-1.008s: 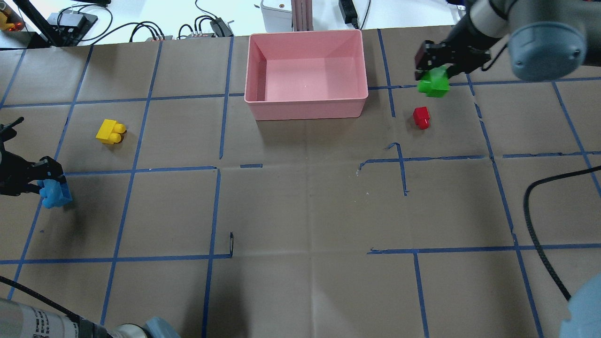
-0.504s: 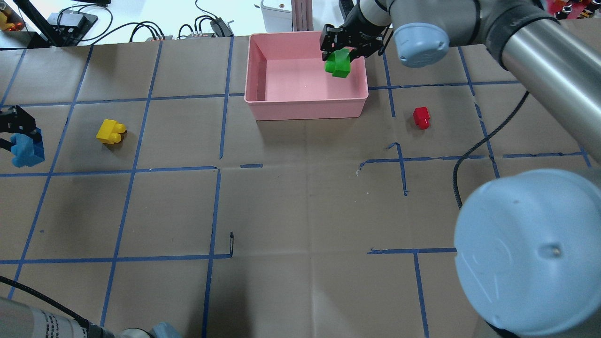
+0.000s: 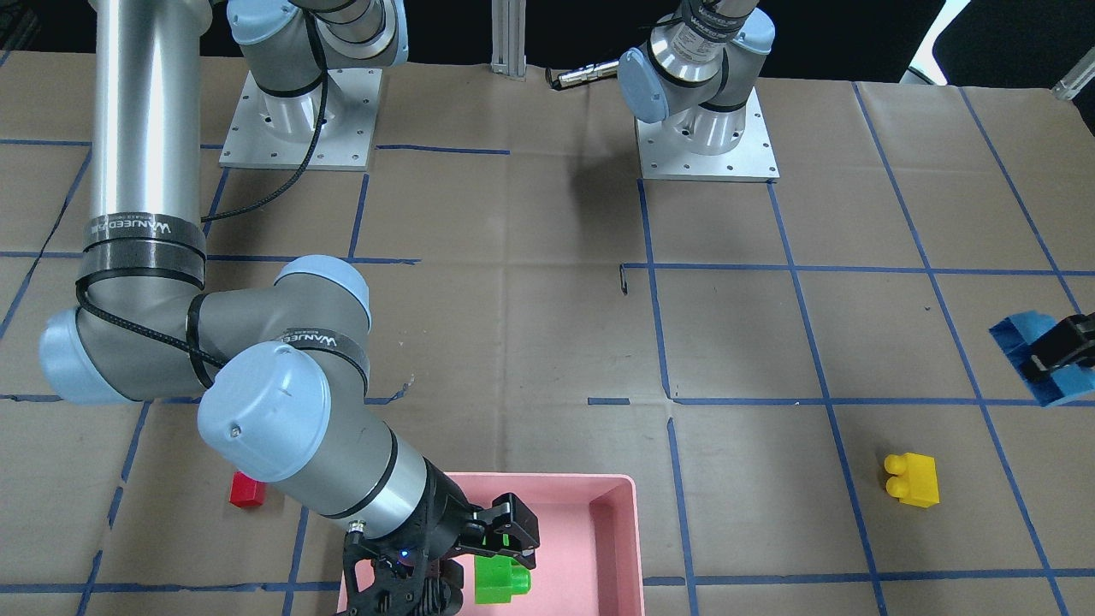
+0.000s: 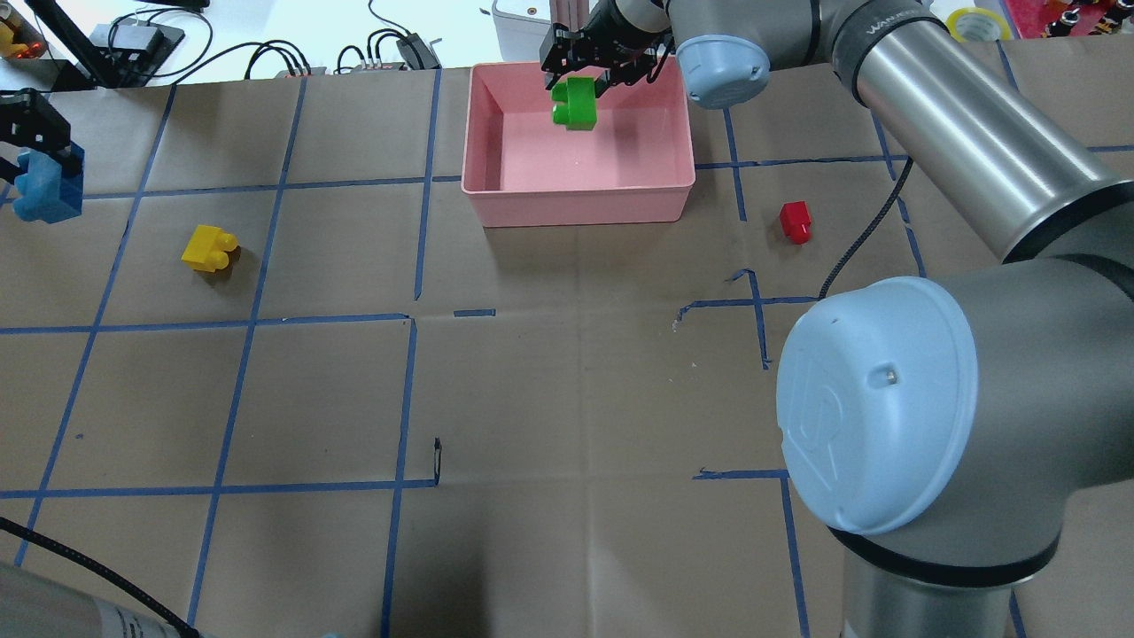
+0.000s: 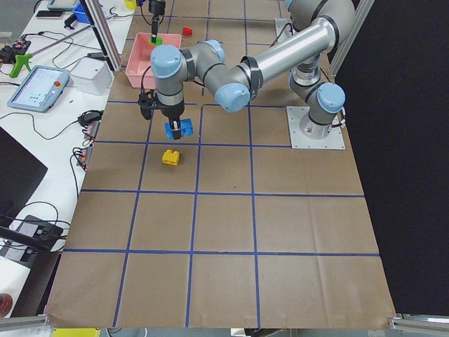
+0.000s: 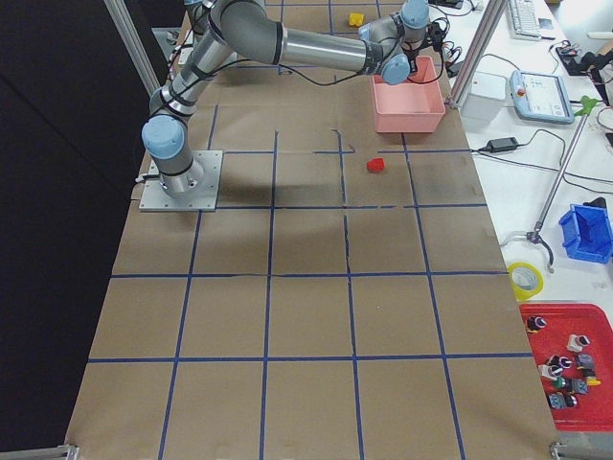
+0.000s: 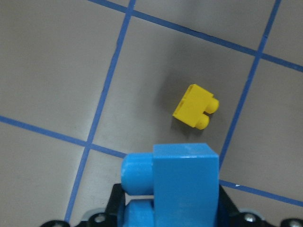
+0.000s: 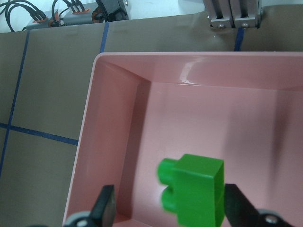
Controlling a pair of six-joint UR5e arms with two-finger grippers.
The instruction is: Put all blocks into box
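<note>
Green brick (image 8: 196,189): it sits over the box's floor, inside the walls, with its two studs pointing sideways. The stud edge is blurred, so we cannot tell whether it hangs or is dropping.
Right gripper (image 8: 169,189): the jaws stand wide, and pink floor shows between one finger and the studs. We judge the brick is let go.
Doing the step well: we would release just here, well inside the rim and low enough that hard plastic does not bounce out. Then we would lift straight up clear of the far wall before turning to the red brick.
Box (image 4: 576,202): pink moulded plastic, rectangular, with a rounded rim. The floor is smooth and slightly glossy, and the walls slope.
Blue brick (image 7: 184,184): clamped in the left gripper (image 4: 40,155) above the table at the far left, well apart from the box. It has a squared body, round studs and a matte, rigid surface.
Yellow brick (image 7: 194,106): lying on its side on the table left of the box, two studs showing.
Red brick (image 4: 795,221): small, with a single stud, on the table right of the box.
Table (image 4: 567,399): creased brown paper gridded with blue tape. It is flat and dull, so we expect the bricks to rest without sliding.
</note>
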